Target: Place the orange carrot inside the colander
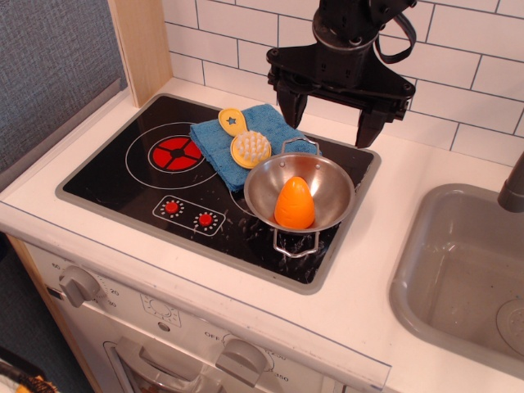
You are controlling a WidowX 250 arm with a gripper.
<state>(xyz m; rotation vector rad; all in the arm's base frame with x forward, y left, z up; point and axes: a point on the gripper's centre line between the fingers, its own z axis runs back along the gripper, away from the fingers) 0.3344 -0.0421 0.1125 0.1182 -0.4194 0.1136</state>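
Note:
The orange carrot (295, 204) stands upright inside the colander (332, 180), a shiny round steel bowl with two wire loop handles, on the right part of the black toy cooktop (123, 176). My gripper (331, 115) hangs above and behind the bowl. It is open and empty, its two black fingers spread wide, clear of the bowl's rim.
A blue cloth (219, 146) lies left of the bowl with a yellow bristle brush (250, 148) on it. A grey sink basin (467, 270) is at the right. White tiled wall behind, wooden panel (143, 41) at the back left, oven knobs along the front.

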